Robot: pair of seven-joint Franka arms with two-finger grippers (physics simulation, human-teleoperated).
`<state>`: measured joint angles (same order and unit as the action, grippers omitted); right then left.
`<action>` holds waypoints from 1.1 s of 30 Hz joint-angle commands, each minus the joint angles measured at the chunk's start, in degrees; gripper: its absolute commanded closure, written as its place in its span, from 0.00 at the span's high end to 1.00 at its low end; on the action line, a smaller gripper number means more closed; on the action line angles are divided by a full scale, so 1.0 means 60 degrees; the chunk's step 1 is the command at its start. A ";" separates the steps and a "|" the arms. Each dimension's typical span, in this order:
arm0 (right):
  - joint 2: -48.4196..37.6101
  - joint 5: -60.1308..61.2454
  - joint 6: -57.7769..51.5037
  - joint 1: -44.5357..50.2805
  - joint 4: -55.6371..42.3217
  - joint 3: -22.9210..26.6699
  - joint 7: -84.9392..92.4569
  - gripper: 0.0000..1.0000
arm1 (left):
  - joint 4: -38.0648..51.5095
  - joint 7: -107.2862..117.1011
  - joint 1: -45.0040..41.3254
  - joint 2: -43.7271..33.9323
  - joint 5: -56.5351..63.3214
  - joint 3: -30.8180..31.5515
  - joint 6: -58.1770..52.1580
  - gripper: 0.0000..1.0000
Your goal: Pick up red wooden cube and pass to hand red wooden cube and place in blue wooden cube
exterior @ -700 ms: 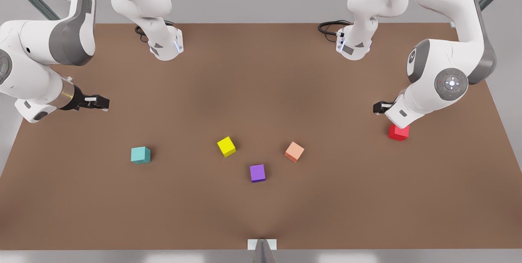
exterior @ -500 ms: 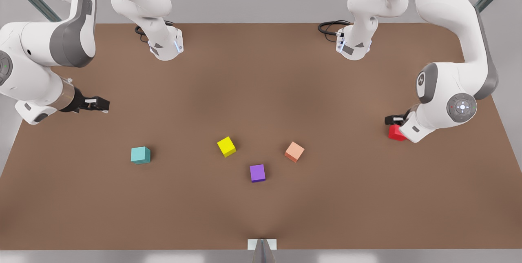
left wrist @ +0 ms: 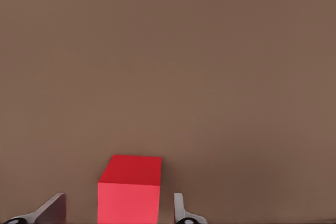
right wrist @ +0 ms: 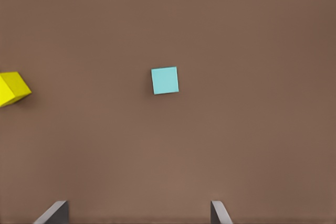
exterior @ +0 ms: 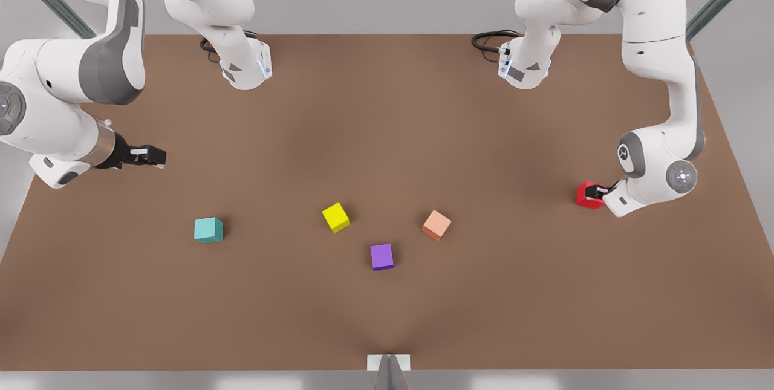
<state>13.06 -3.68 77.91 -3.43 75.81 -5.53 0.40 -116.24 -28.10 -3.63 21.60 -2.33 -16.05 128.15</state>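
Lowered since the earlier frames, the left hand (exterior: 595, 192) now straddles the red cube (exterior: 585, 195), fingers (left wrist: 181, 211) spread either side without touching, tips cut off. Right hand (exterior: 151, 156) hovers open, well apart from the blue cube (exterior: 208, 230) on the surface (exterior: 387, 136).

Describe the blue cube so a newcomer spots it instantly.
Start at the brown table in the front view and go to its left half. The blue wooden cube sits alone there, left of the yellow cube. It is the only teal one, unlike the purple cube.
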 commanded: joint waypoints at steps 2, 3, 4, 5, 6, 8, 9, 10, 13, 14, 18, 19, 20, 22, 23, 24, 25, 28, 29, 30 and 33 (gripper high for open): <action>-0.0009 0.0014 -0.0021 0.0000 0.0007 -0.0002 0.0110 1.00 | -0.0108 -0.5542 0.0005 0.0076 0.0022 -0.0005 0.1332 1.00; -0.0009 0.0014 -0.0021 0.0000 0.0007 -0.0002 0.0110 1.00 | -0.0196 -0.5527 0.0005 0.0106 0.0008 -0.0005 0.1362 1.00; -0.0009 -0.0001 -0.0021 0.0000 0.0007 -0.0002 0.0110 1.00 | -0.0371 -0.5454 0.0005 0.0164 0.0008 -0.0005 0.1362 1.00; -0.0009 0.0013 -0.0021 0.0014 0.0007 -0.0002 0.0110 1.00 | -0.0387 -0.5352 0.0005 0.0222 0.0008 -0.0005 0.1347 1.00; -0.0009 0.0013 -0.0021 0.0014 0.0007 -0.0002 0.0110 1.00 | -0.0430 -0.5308 0.0005 0.0238 0.0008 -0.0005 0.1333 1.00; 0.0035 -0.0001 -0.0021 0.0014 0.0007 -0.0002 0.0095 1.00 | -0.0592 -0.5307 0.0005 0.0311 0.0008 -0.0005 0.1464 1.00; 0.0035 -0.0001 -0.0021 0.0014 0.0007 -0.0002 0.0095 1.00 | -0.0606 -0.5307 0.0005 0.0428 0.0008 -0.0005 0.1596 1.00; 0.0035 0.0014 -0.0021 0.0014 0.0007 -0.0002 0.0095 1.00 | -0.0621 -0.5293 0.0005 0.0501 -0.0007 -0.0005 0.1596 1.00; 0.0050 0.0014 -0.0021 0.0014 0.0007 -0.0002 0.0095 1.00 | -0.0870 -0.3493 0.0005 0.0575 -0.0007 -0.0005 0.1582 1.00; 0.0050 0.0014 -0.0021 0.0014 0.0007 -0.0016 0.0095 1.00 | -0.0914 -0.2877 0.0005 0.0589 -0.0007 -0.0005 0.1582 1.00; 0.0050 0.0014 -0.0021 0.0015 0.0007 -0.0016 0.0110 1.00 | -0.0929 -0.1765 0.0063 0.0736 -0.0007 -0.0019 0.1582 1.00; 0.0064 0.0014 -0.0021 0.0029 0.0007 -0.0016 0.0095 1.00 | -0.0929 -0.1339 0.0093 0.0794 -0.0007 -0.0019 0.1582 1.00; 0.0064 0.0101 -0.0021 0.0029 0.0007 -0.0016 0.0110 1.00 | -0.0943 -0.1074 0.0108 0.0867 -0.0007 -0.0019 0.1582 1.00; 0.0094 0.0116 -0.0021 0.0029 0.0007 -0.0016 0.0110 1.00 | -0.0929 -0.1059 0.0108 0.0999 -0.0007 -0.0019 0.1596 1.00; 0.0094 0.0116 -0.0021 0.0014 0.0007 -0.0016 0.0110 1.00 | -0.0914 -0.1059 0.0108 0.1175 -0.0021 -0.0019 0.1640 1.00; 0.0094 0.0116 -0.0021 0.0015 0.0007 -0.0016 0.0110 1.00 | -0.0914 -0.1059 0.0108 0.1248 -0.0021 -0.0019 0.1757 1.00; 0.0094 0.0116 -0.0021 0.0029 0.0007 -0.0016 0.0110 1.00 | -0.0914 -0.1059 0.0108 0.1292 -0.0022 -0.0019 0.1787 0.95; 0.0108 0.0116 -0.0021 0.0014 0.0007 -0.0016 0.0110 1.00 | -0.0914 -0.1059 0.0108 0.1307 -0.0022 -0.0019 0.1787 0.71; 0.0108 0.0131 -0.0021 0.0014 0.0007 -0.0016 0.0110 1.00 | -0.0870 -0.1103 0.0093 0.1307 -0.0007 -0.0019 0.1758 0.70; 0.0108 0.0145 -0.0021 0.0014 0.0007 -0.0016 0.0110 1.00 | -0.0826 -0.1089 0.0020 0.1249 0.0008 -0.0019 0.1699 0.69; 0.0123 0.0175 -0.0021 0.0014 0.0007 -0.0016 0.0110 1.00 | -0.0153 -0.0181 -0.0097 0.0897 -0.0051 0.0214 0.0293 0.69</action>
<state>13.83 -2.79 77.81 -3.32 75.88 -5.62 0.94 -117.75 -36.97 -4.06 27.52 -2.06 -14.97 135.87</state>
